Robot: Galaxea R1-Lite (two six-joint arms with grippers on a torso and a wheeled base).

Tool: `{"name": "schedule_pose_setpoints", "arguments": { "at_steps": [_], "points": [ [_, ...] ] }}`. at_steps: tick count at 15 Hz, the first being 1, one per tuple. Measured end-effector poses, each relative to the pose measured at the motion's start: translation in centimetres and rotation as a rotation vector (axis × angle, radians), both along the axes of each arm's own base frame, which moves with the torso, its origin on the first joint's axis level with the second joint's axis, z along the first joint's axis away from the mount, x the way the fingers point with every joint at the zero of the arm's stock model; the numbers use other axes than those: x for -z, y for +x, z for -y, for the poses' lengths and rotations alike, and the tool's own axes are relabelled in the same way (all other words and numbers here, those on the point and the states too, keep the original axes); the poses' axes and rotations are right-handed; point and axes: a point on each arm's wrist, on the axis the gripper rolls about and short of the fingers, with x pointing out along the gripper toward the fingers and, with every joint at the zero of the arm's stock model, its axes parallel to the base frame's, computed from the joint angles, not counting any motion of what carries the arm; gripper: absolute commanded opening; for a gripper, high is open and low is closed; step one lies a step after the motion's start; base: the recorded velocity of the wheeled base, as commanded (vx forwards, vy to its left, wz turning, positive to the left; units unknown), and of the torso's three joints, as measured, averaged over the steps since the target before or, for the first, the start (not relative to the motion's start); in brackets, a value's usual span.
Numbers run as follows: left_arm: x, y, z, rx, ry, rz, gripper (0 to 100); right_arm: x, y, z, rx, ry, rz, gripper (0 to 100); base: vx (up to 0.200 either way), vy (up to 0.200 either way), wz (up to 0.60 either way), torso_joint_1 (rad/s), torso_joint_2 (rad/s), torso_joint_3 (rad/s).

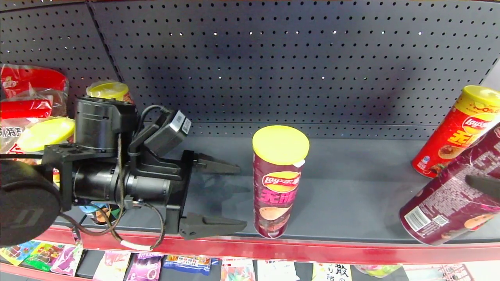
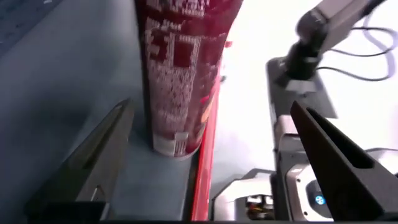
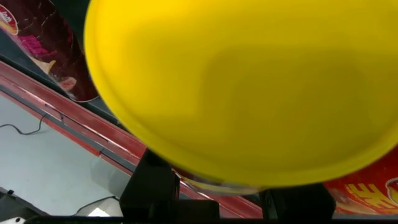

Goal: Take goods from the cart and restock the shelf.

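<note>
Head view — left claw (image 1: 242, 198) spread beside upright can (image 1: 279, 183) (right claw (image 1: 478, 183) clamped on tilted can (image 1: 445, 203))

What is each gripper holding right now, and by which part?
The right gripper holds the tilted purple can by its side wall, partway up the body. The left gripper is open and holds nothing.

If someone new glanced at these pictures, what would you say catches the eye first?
First the purple chip can with its yellow lid, standing upright near the red front edge of the shelf, just ahead of the open left gripper. At the right, a second purple can leans tilted in the right gripper, in front of a red can.
</note>
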Motion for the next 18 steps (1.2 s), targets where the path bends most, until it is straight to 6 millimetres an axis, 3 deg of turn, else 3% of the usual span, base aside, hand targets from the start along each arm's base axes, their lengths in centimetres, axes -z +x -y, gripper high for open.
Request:
{"name": "schedule_pose_setpoints", "arguments": {
  "at_steps": [5, 9, 13, 18],
  "points": [
    [-0.9, -2.6, -1.6, -0.185, 0.047, 0.071, 100, -1.2, 3.5, -2.0, -0.082, 0.011, 0.032, 0, 0.0, 0.0, 0.0, 0.0, 0.0, 0.0],
    [-0.8, -5.1, -2.1, -0.367, 0.081, 0.029, 100, -1.4, 9.3, -4.5, -0.108, 0.021, 0.054, 0, 0.0, 0.0, 0.0, 0.0, 0.0, 0.0],
    [0.1, -7.8, -2.4, -0.368, 0.092, -0.006, 100, -1.5, 14.3, -7.8, -0.166, 0.016, 0.033, 0, 0.0, 0.0, 0.0, 0.0, 0.0, 0.0],
    [0.4, -9.0, -3.2, -0.371, 0.092, -0.004, 100, -0.9, 18.3, -12.3, -0.245, 0.0, 0.008, 0, 0.0, 0.0, 0.0, 0.0, 0.0, 0.0]
  ]
}}
